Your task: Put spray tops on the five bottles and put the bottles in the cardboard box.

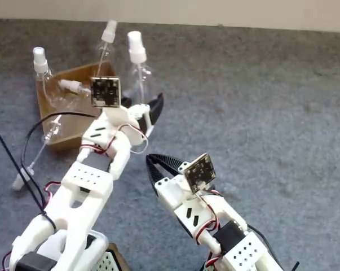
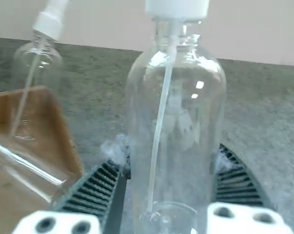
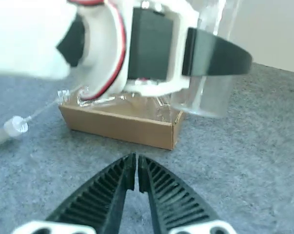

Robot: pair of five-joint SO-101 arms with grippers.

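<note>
High view, left arm [image 1: 96,149], bottle [image 1: 140,79] in jaws, crossing cardboard box [image 1: 79,72]

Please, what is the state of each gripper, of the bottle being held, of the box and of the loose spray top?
Left gripper: shut on the bottle.
Bottle: upright, spray top on.
Right gripper: shut, empty.
Box: open on top.
Loose spray top: lying on the carpet, on no bottle.
</note>
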